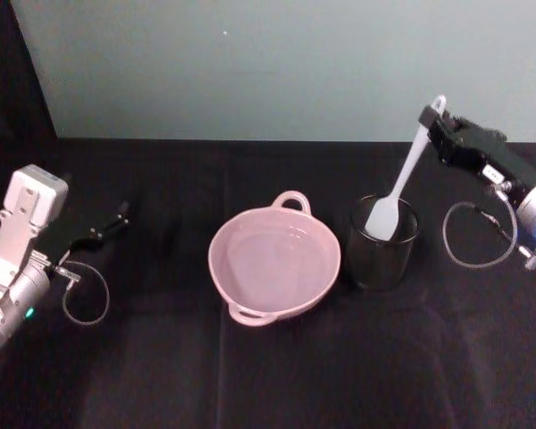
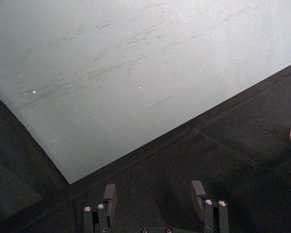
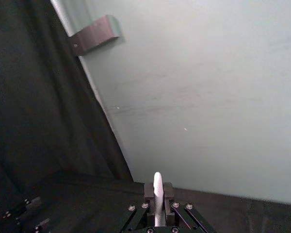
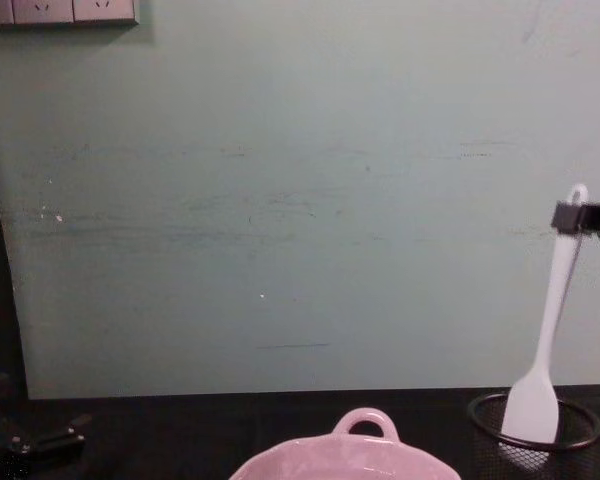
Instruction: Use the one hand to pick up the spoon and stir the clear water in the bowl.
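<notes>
Right gripper (image 1: pixel 435 121) (image 3: pixel 157 190) (image 4: pixel 572 217): clenched on the handle end of the spoon (image 1: pixel 409 170) (image 3: pixel 157 187) (image 4: pixel 555 300), just below the small hole, held above the table (image 1: pixel 161 375) at its right side.

The spoon hangs from the fingers. Its flat blade sits down inside the black wire-mesh cup (image 1: pixel 384 264) (image 4: pixel 583 433), at about 7 o'clock from the gripper in the head view. Its long axis runs from handle at 1 o'clock to blade at 7 o'clock; from the chest view it stands nearly upright, handle tipped slightly toward 1 o'clock.

The cup stands at 3 o'clock of the bowl (image 1: pixel 241 241) (image 4: pixel 365 425), just beside it. The bowl holds clear water (image 1: pixel 272 264) and carries loop handles at roughly 1 and 7 o'clock.

Count: one spoon, one bowl, one mesh cup, two grippers.

Left gripper (image 1: pixel 116 219) (image 2: pixel 154 191): parked low at 9 o'clock of the bowl, well apart from it, fingers spread with nothing between them.
</notes>
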{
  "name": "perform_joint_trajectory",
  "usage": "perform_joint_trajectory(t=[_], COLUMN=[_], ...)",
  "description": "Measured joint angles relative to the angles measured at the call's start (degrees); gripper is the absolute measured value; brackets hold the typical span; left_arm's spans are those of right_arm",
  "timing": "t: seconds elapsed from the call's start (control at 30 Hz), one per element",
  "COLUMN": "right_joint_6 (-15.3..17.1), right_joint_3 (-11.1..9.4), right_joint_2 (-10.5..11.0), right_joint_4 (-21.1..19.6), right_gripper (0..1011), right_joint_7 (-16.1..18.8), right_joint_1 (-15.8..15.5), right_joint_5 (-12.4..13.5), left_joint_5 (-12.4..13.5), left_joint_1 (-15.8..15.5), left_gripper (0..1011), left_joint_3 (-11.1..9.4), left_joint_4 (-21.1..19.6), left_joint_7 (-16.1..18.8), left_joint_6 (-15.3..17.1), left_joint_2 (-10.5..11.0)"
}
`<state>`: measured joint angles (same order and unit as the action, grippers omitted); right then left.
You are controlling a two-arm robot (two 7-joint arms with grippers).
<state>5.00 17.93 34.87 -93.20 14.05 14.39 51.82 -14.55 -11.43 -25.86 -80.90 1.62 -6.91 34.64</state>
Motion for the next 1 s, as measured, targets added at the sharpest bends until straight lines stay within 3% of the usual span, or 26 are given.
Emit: perform_joint_trajectory(t=[0.17,0.47,1.0], right_joint_6=[2.0,4.8,4.8], right_joint_3=[0.1,-0.6,-0.9], right_joint_2=[1.4,2.7,2.5], right_joint_4=[-3.5,-6.7,-7.0], right_gripper=[110,110,110], right_joint_7=[-0.2,0.3,0.5], right_joint_1=[1.2,2.3,2.2], right_joint_5=[-2.8,-5.0,-5.3], left_joint_5=[0.0,0.0,0.0], left_joint_1=[0.0,0.0,0.0], left_gripper=[1011,1011,1011], left_joint_3=[0.0,0.0,0.0], left_joint_4=[0.0,0.0,0.0], left_joint_7=[0.0,0.0,0.0], left_joint_6=[0.0,0.0,0.0], left_joint_2=[0.0,0.0,0.0])
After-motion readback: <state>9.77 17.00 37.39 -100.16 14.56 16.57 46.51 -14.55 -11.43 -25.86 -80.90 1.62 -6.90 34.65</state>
